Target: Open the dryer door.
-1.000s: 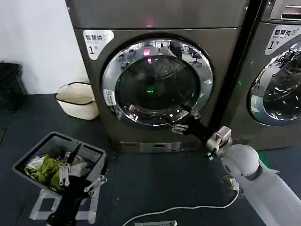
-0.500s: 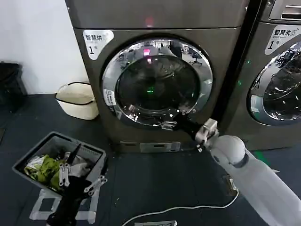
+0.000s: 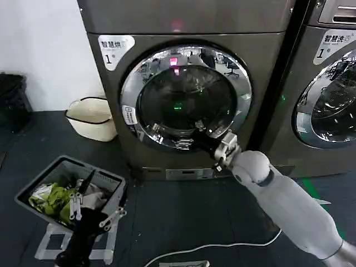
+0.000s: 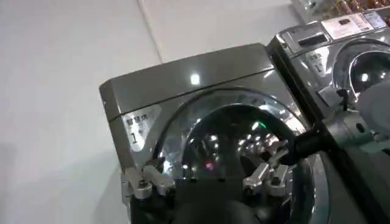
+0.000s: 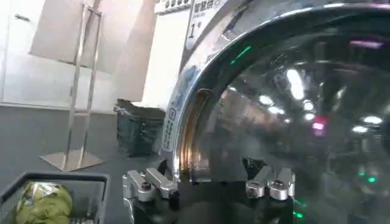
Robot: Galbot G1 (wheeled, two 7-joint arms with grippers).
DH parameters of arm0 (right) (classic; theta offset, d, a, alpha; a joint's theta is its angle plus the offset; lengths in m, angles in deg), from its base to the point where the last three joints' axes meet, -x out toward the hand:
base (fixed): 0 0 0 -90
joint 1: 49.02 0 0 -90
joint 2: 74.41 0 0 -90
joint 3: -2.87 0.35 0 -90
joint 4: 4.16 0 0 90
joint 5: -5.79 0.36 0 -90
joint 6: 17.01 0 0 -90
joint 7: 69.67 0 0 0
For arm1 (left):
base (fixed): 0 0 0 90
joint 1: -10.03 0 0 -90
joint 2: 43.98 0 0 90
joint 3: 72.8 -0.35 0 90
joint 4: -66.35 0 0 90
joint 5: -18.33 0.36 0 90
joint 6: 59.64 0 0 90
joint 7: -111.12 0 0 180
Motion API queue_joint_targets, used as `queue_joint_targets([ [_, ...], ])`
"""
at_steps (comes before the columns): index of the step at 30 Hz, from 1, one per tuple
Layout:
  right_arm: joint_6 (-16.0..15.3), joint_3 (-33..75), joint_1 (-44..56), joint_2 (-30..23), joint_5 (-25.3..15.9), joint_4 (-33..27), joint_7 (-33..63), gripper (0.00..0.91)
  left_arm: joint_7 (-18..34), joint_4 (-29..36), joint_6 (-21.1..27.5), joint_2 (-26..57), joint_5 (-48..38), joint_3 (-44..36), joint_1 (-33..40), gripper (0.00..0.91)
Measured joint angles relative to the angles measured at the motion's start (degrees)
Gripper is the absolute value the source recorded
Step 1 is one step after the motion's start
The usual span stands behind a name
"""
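The round chrome-rimmed glass dryer door (image 3: 186, 97) was shut, so opening remained. The right gripper (image 3: 189, 144), fingers spread, sat at its lower rim; the left gripper (image 3: 94, 214), also spread, hung over the grey laundry basket (image 3: 39, 186).

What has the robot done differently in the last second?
The right tool slid leftward along the lower rim of the dryer door, its arm following. The door remains shut, and the left tool hangs unmoved over the laundry basket.

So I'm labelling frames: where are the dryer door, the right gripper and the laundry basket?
dryer door (image 3: 186, 100), head view, dark glass centre.
right gripper (image 3: 189, 143), head view, between fingertips at the door's lower rim.
laundry basket (image 3: 55, 168), head view, grey rim.
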Motion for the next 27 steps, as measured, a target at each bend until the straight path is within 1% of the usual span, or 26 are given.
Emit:
queue_joint_targets([
  [19,0.0,-5.0,-5.4,-6.1,-0.4,-6.0,1.1,0.907,0.0,0.4,-0.6,-0.4,0.2,0.2,-0.8,0.907],
  [27,-0.1,-6.6,-6.9,-8.6,-1.5,-8.0,1.9,0.907,0.0,0.4,-0.6,-0.5,0.3,0.2,-0.8,0.907],
])
